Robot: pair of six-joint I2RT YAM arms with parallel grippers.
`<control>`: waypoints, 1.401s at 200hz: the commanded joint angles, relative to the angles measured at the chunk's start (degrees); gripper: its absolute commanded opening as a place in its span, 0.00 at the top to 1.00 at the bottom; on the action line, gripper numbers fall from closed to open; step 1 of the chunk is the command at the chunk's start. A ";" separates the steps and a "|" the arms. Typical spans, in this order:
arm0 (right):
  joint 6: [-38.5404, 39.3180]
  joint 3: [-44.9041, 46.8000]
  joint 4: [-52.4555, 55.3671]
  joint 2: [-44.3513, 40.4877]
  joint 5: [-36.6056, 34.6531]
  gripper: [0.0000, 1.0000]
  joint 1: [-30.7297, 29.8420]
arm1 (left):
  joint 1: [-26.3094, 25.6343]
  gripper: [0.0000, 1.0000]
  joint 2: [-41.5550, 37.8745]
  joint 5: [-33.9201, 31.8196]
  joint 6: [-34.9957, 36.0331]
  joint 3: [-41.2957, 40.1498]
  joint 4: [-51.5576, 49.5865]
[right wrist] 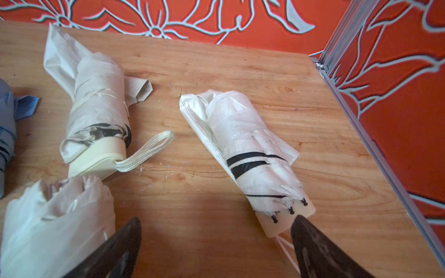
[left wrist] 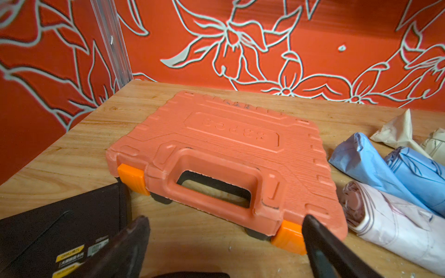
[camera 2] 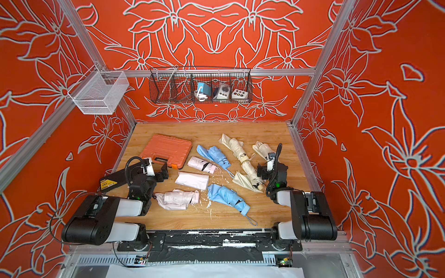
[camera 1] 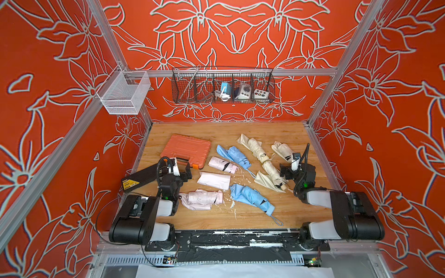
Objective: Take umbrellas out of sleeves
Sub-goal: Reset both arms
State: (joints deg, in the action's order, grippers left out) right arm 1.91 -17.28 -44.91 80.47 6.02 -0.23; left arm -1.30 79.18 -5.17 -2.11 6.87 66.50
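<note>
On the wooden table (camera 1: 265, 130), seven folded umbrellas lie between the two arms. Surroundings: an orange case (camera 1: 186, 147) at the far left, latches facing the left gripper (left wrist: 225, 219); a black box (camera 1: 139, 179) at the left edge, beside that gripper; a white basket (camera 1: 120, 96) and a black basket (camera 1: 187, 89) hung on the frame above.

Left gripper: jaws wide apart, empty, over bare wood before the case. Right gripper (right wrist: 216, 220): jaws wide apart, empty; one finger (right wrist: 317, 245) just beside the handle of the right cream umbrella (right wrist: 250, 149), contact not discernible. That umbrella lies diagonally, handle toward the gripper, tip toward the back wall, sleeve fabric (right wrist: 192, 115) beneath it.

The far cream umbrella (camera 1: 254, 148) and near cream umbrella (camera 1: 273, 172) lie end to end on one diagonal, handles toward the near right; the near one lies just left of the right gripper. The far blue umbrella (camera 1: 237, 156) and near blue umbrella (camera 1: 250, 196) follow similar diagonals, handles and loops near-right. The far pink umbrella (camera 1: 222, 164) and near pink umbrella (camera 1: 204, 197) lie almost crosswise, handles rightward, a flat pink sleeve (camera 1: 213, 180) between them; the near one lies just beside the left arm.
</note>
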 commanded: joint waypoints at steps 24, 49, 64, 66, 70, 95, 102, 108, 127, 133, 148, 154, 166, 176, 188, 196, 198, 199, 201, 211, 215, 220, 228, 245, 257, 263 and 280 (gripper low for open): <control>0.39 -1.47 -0.36 0.56 -0.06 0.01 0.25 | -0.59 0.03 0.78 0.69 1.76 0.68 1.26; 0.55 -1.44 -0.35 0.39 -0.13 0.02 0.24 | -0.69 0.03 0.76 0.69 1.76 0.66 1.26; 0.49 -1.31 -0.35 0.33 -0.06 0.02 0.25 | -0.70 0.02 0.73 0.69 1.77 0.63 1.26; 0.53 -1.34 -0.36 0.31 -0.11 0.02 0.28 | -0.71 0.02 0.74 0.69 1.76 0.65 1.26; 0.55 -1.27 -0.36 0.24 -0.13 0.01 0.25 | -0.70 0.03 0.76 0.69 1.82 0.68 1.32; 0.55 -1.00 -0.88 0.17 -0.29 0.01 0.27 | -0.72 0.03 0.84 0.69 1.79 0.67 1.27; 0.55 -0.96 -0.84 0.13 -0.29 0.02 0.23 | -0.74 0.03 0.78 0.69 1.79 0.65 1.26; 0.50 -1.00 -0.93 0.21 -0.30 0.02 0.23 | -0.72 0.03 0.72 0.69 1.78 0.68 1.31; 0.55 -0.92 -1.35 0.30 -0.24 0.02 0.22 | -0.73 0.03 0.86 0.69 1.80 0.68 1.25; 0.46 -0.87 -1.49 0.39 -0.30 0.02 0.23 | -0.72 0.03 0.81 0.60 1.84 0.64 1.26; 0.45 -0.83 -1.59 0.37 -0.31 0.02 0.23 | -0.72 0.03 0.82 0.60 1.85 0.63 1.35; 0.45 -0.83 -1.55 0.39 -0.29 0.02 0.23 | -0.72 0.03 0.83 0.60 1.85 0.64 1.34; 0.52 -0.91 -1.26 0.27 -0.30 0.02 0.23 | -0.72 0.03 0.81 0.59 1.85 0.67 1.40; 0.55 -0.92 -1.16 0.22 -0.31 0.01 0.23 | -0.65 0.03 0.89 0.60 1.85 0.63 1.48; 0.55 -0.92 -1.15 0.21 -0.24 0.02 0.23 | -0.66 0.03 0.91 0.55 1.85 0.68 1.57; 0.52 -0.91 -1.23 0.22 -0.30 0.02 0.24 | -0.70 0.03 0.91 0.60 1.85 0.61 1.62; 0.54 -0.91 -1.24 0.22 -0.31 0.01 0.23 | -0.72 0.03 0.90 0.60 1.85 0.64 1.62; 0.50 -0.91 -1.24 0.26 -0.31 0.02 0.23 | -0.72 0.03 0.89 0.60 1.85 0.66 1.66; 0.51 -0.92 -1.24 0.34 -0.31 0.02 0.23 | -0.72 0.02 0.94 0.60 1.85 0.61 1.69; 0.50 -0.92 -1.25 0.22 -0.29 0.02 0.23 | -0.72 0.03 0.99 0.60 1.85 0.68 1.70; 0.50 -0.92 -1.24 0.26 -0.29 0.02 0.23 | -0.79 0.03 1.02 0.59 1.85 0.68 1.69; 0.55 -0.92 -1.16 0.21 -0.24 0.02 0.23 | -0.81 0.03 1.06 0.60 1.85 0.63 1.70; 0.51 -0.92 -1.15 0.22 -0.26 0.01 0.23 | -0.86 0.03 1.16 0.64 1.97 0.81 1.66; 0.54 -0.92 -1.43 0.38 -0.30 0.02 0.23 | -1.86 0.03 1.81 2.19 3.61 0.24 3.25; 0.46 -0.78 -1.67 0.48 -0.29 0.02 0.23 | -1.86 0.03 1.73 2.19 3.60 0.41 2.78; 0.45 -0.83 -1.76 0.55 -0.31 0.02 0.23 | -1.86 0.03 1.77 2.18 3.60 0.35 3.01; 0.35 -0.83 -1.85 0.57 -0.26 0.02 0.23 | -1.84 0.03 1.44 2.25 3.60 0.41 2.49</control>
State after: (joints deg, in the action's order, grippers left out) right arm 1.91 -17.63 -45.04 80.58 6.02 -0.23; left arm -2.98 80.49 -3.68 0.16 6.92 66.96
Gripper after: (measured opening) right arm 0.986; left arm 0.975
